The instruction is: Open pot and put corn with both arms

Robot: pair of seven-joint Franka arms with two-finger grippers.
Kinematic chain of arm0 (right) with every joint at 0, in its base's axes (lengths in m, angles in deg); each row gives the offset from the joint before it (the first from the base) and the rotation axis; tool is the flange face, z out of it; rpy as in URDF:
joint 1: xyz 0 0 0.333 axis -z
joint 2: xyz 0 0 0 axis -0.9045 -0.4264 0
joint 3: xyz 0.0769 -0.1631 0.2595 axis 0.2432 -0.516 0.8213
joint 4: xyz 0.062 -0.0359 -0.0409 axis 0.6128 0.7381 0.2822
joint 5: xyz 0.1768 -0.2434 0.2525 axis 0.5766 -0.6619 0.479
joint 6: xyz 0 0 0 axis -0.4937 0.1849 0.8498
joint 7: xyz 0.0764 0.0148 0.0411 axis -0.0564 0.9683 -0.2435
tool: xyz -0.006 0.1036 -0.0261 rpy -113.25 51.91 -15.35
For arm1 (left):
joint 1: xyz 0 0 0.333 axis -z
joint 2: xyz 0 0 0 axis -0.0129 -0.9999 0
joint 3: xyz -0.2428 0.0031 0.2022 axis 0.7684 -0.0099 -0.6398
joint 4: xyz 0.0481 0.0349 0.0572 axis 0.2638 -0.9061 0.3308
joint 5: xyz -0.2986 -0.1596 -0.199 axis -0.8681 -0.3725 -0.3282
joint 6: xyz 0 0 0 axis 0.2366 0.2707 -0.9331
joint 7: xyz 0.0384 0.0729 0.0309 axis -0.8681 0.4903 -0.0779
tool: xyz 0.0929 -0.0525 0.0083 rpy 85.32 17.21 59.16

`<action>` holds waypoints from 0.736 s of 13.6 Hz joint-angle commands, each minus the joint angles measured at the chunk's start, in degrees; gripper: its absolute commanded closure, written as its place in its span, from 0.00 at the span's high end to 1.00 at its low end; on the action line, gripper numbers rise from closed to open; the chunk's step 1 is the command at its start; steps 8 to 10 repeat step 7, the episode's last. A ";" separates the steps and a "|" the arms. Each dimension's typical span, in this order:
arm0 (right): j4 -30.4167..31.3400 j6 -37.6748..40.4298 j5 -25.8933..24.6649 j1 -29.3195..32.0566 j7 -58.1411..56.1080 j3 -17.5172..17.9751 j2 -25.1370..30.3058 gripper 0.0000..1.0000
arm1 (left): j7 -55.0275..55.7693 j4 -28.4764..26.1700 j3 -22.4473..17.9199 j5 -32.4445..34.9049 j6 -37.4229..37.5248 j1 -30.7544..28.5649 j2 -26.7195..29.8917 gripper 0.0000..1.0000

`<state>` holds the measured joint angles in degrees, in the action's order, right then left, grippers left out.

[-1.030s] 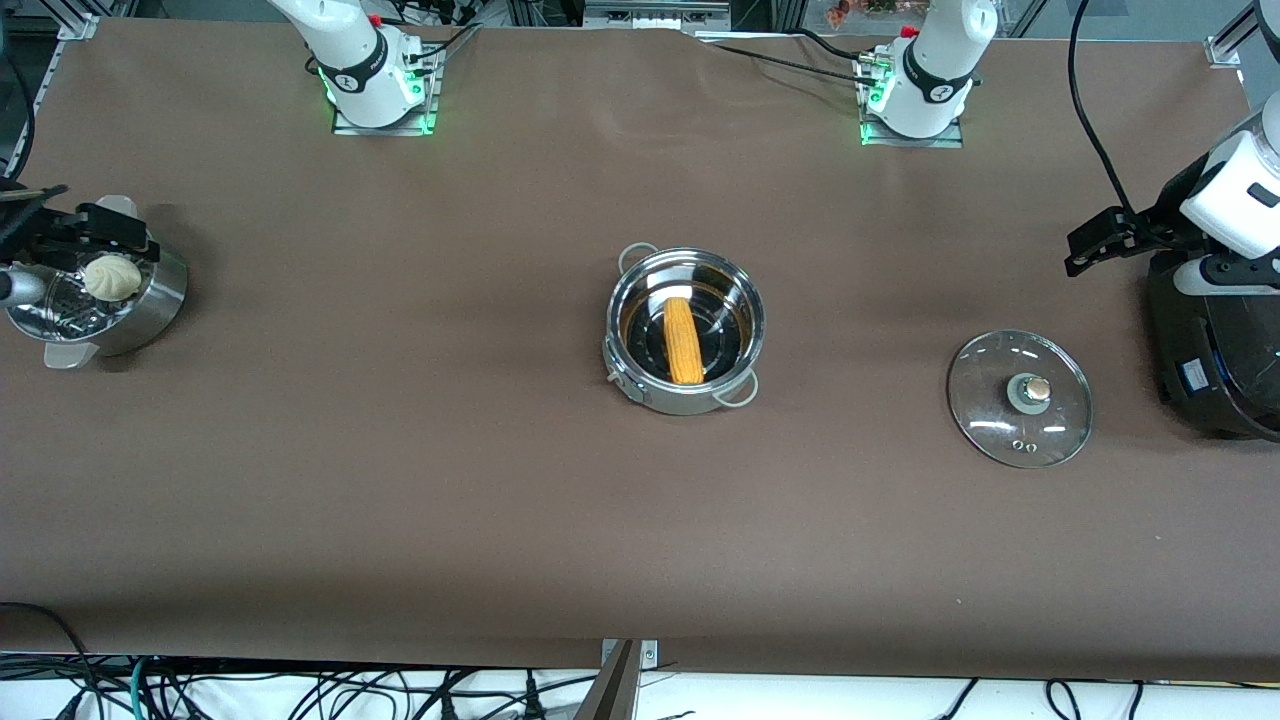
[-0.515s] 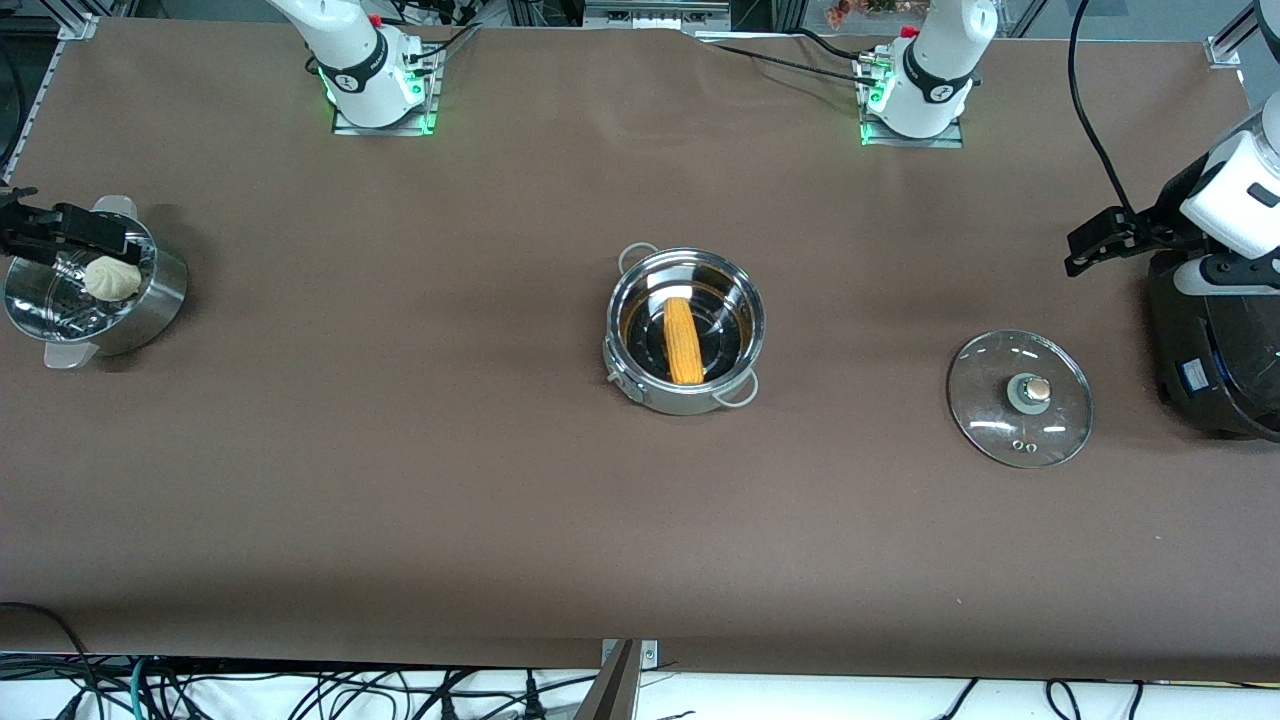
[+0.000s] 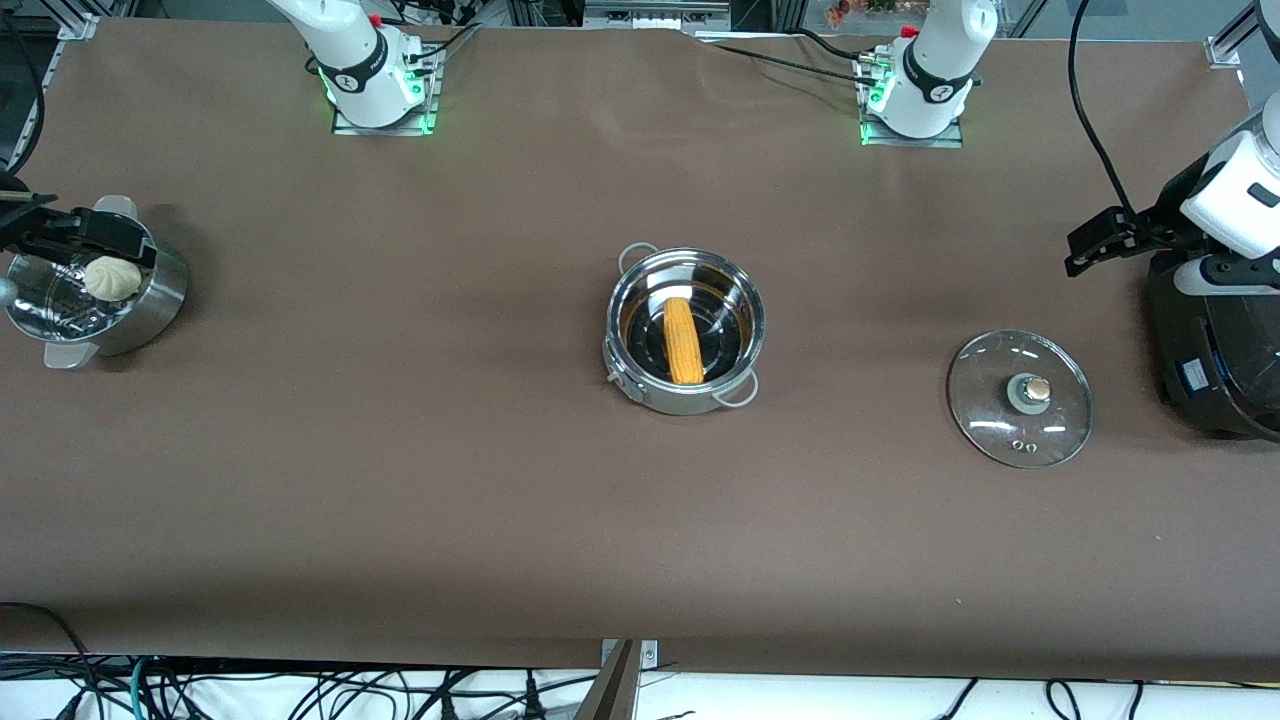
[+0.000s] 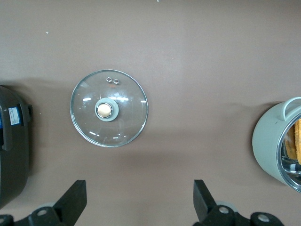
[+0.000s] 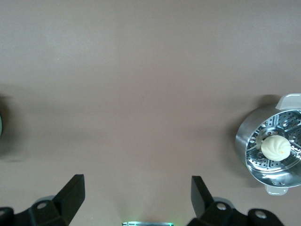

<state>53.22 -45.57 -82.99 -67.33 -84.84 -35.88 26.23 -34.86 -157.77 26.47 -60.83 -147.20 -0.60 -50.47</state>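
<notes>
Corn lies inside the open pot at mid-counter, lid at its three o'clock, while the left pincer and right pincer, both wide open and empty, should simply retreat clear.

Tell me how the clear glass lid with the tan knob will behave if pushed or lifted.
The clear glass lid lies flat on the brown table, so it would probably slide, not roll. Glass: likely fragile, slick. Its tan knob looks the safest grip.
</notes>
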 commanded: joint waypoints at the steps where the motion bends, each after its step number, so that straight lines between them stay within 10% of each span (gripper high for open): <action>1: -0.33 0.06 -1.02 -0.07 0.63 0.34 -0.33 1.00 | -1.00 1.74 0.08 1.15 1.27 -0.05 -0.71 1.00; 10: -0.33 0.15 -2.16 0.02 0.45 0.25 -0.86 1.00 | -0.91 1.74 0.08 1.15 1.27 -0.05 -0.71 1.00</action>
